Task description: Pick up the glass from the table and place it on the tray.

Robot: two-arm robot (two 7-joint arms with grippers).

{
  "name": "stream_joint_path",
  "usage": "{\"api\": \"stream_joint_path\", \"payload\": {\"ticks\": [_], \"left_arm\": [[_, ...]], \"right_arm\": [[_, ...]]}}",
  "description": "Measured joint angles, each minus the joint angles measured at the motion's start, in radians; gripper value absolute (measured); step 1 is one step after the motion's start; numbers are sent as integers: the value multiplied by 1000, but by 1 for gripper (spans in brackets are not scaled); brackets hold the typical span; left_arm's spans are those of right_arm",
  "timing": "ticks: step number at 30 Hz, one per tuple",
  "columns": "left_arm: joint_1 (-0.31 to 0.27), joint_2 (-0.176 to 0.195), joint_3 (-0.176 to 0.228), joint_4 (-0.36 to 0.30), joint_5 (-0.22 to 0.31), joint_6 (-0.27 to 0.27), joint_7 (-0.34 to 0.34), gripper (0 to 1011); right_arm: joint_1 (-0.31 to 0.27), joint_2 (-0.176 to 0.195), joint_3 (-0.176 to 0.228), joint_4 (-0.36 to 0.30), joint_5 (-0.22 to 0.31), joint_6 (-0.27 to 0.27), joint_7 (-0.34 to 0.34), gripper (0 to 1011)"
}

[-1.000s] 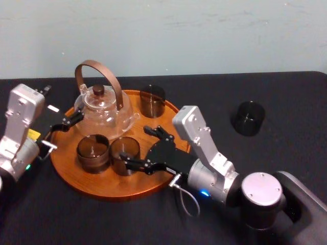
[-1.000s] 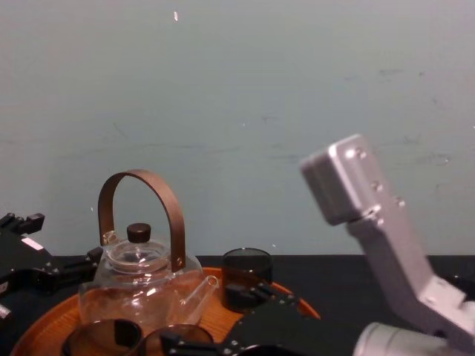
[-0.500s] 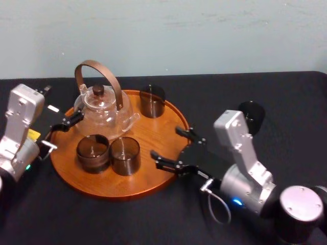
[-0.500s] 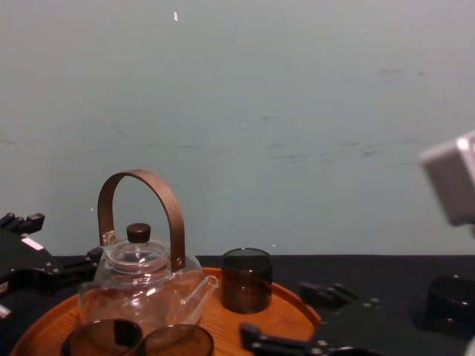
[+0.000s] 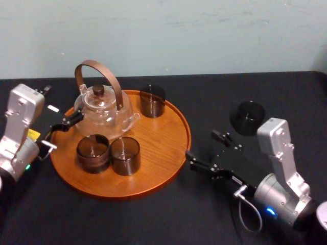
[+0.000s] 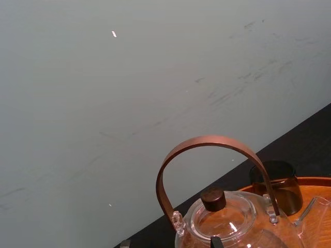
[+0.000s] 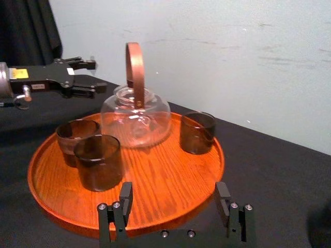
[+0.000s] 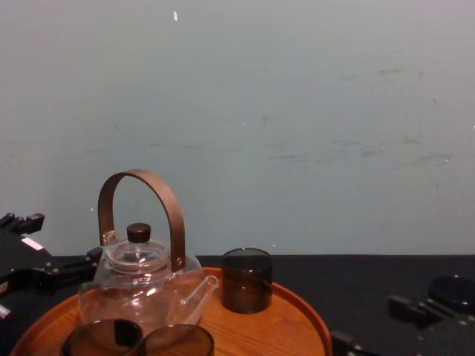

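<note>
**Last glass [image 5: 248,118] stands on the table [image 5: 153,224], to the right of the tray [image 5: 159,137]**

The right gripper [image 5: 201,144] hangs over the table just off the tray's right rim, jaws spread wide and empty, with the glass near it, farther back and to the right. The left gripper [image 5: 66,130] sits parked at the tray's left rim by the teapot [image 5: 102,108], also parted and holding nothing. The glass looks small, dark and straight-walled. It is likely light and rigid, but smooth enough to slip and easily broken. The sound hold is across its side wall about halfway up, one finger each side, closed gently. The count: four glasses, one on the table and three more glasses [image 5: 125,155] upright on the tray; one teapot; one tray.
</note>
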Motion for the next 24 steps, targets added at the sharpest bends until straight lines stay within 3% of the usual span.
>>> {"api": "stream_joint_path", "payload": {"ticks": [8,24], "left_arm": [[0,0,0,0,0,0,0,1001],[0,0,0,0,0,0,0,1001]], "right_arm": [[-41,14,38,-5,9,-15,-13,1002],[-92,11,154,18,18,-32,-66,1002]]}}
